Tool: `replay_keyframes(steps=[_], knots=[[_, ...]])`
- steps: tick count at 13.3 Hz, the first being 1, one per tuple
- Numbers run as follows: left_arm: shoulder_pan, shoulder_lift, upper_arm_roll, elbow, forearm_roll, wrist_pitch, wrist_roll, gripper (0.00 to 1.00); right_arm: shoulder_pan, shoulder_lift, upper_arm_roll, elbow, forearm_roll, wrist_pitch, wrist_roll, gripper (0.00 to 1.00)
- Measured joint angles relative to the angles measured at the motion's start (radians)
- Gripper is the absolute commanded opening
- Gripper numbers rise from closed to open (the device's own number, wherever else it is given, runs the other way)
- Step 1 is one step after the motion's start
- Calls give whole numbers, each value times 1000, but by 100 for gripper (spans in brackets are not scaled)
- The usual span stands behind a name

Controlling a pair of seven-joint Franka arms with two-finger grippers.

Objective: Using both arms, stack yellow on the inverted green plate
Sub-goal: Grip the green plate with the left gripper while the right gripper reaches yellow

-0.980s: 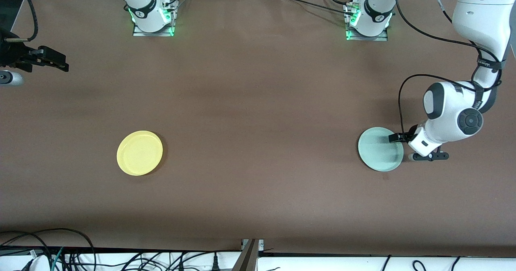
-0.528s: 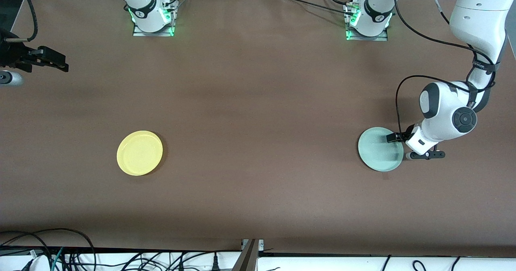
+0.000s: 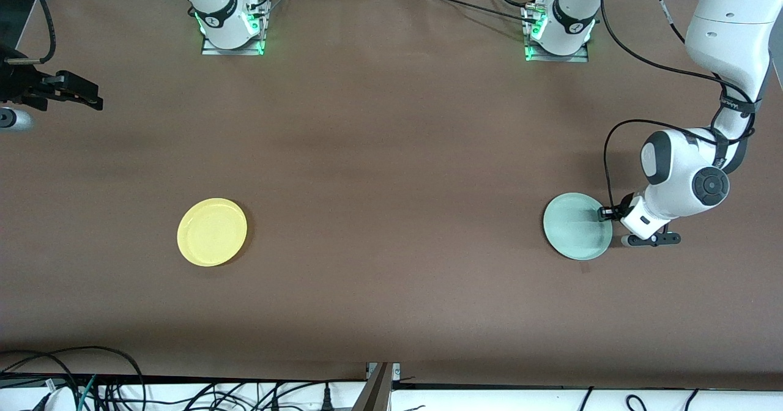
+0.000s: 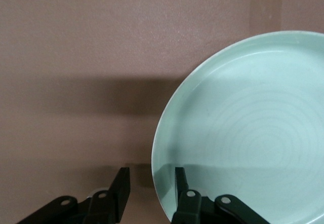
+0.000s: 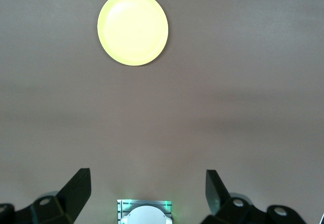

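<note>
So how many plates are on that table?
2: the yellow plate toward the right arm's end, and the green plate toward the left arm's end. None look hidden.

Around green plate (image 3: 575, 227): bare desk (image 3: 391, 172) on every side except the left arm's end.
Obstacle: left gripper (image 4: 151, 188) low at that rim, fingers (image 4: 120, 188) straddling the edge.
Toward yellow plate (image 3: 212, 232): wide bare desk between.
Right gripper (image 5: 147, 188): well apart, waiting, fingers wide.

Brown table (image 3: 391, 154), tangled black cables (image 3: 92, 380) along its near edge.
</note>
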Motion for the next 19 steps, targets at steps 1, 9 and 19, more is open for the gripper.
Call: replay_keyframes(steps=[1,9,19], knots=[[0,0,-1,4,0,0,2,0,0,0,0,0,0,4,0,100],[-7,-3,-10,46,0,-65,20,0,-2,7,0,0,0,19,0,100],[-227,-7,-24,474,238,-760,-74,0,-29,119,-22,-2,5,46,0,100]])
